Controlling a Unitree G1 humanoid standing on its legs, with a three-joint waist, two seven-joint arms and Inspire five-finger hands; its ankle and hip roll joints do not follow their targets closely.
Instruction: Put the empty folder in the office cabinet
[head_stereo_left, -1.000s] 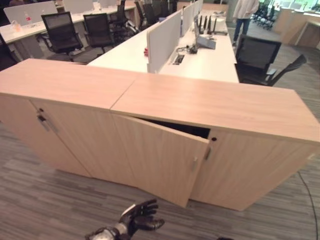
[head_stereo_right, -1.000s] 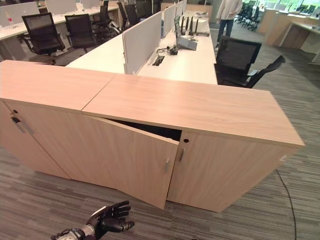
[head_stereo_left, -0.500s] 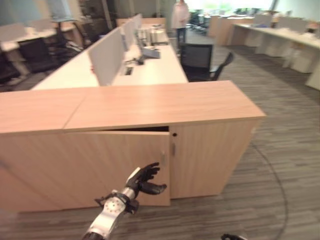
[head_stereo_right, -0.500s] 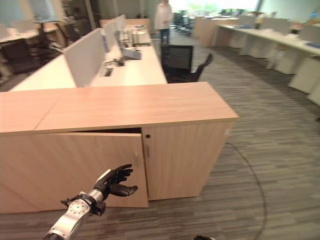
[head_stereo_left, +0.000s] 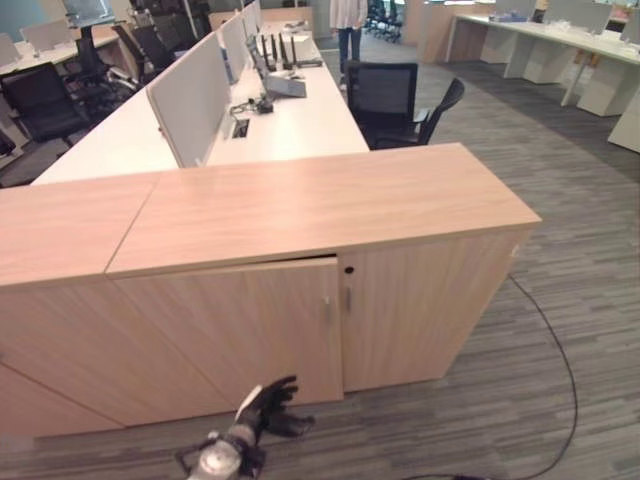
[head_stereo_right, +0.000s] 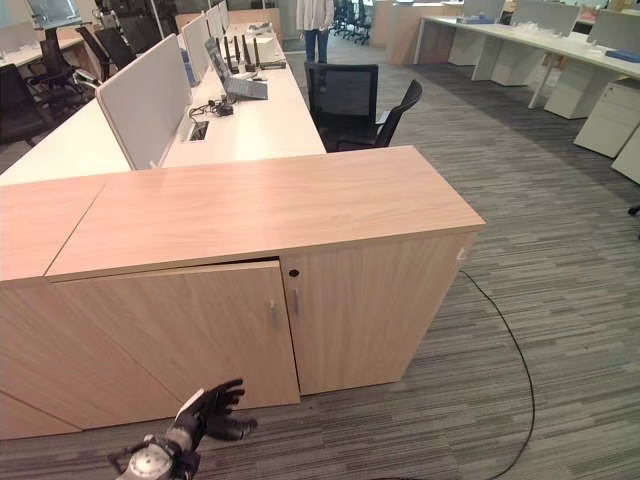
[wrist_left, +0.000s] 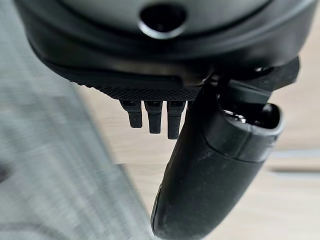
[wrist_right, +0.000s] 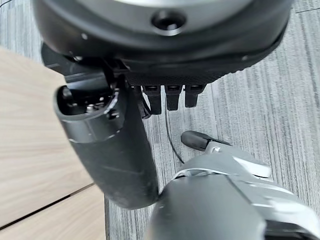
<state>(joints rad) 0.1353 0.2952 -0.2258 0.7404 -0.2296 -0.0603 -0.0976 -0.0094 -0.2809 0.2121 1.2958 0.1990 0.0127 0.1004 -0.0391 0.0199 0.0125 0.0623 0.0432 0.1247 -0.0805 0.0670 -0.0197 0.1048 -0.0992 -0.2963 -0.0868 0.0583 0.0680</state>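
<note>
One cabinet door (head_stereo_right: 190, 335) looks all but shut with just a thin gap at its top, and the wooden office cabinet (head_stereo_right: 260, 205) shows bare on top. No folder can be seen, so judged from here it is either already inside or not yet fetched; I cannot tell which. Left hand (head_stereo_right: 205, 415) hangs low near the door with fingers (wrist_left: 152, 117) loose and holding nothing; right hand (wrist_right: 112, 150) is likewise relaxed and empty over the carpet (head_stereo_right: 520, 250).
</note>
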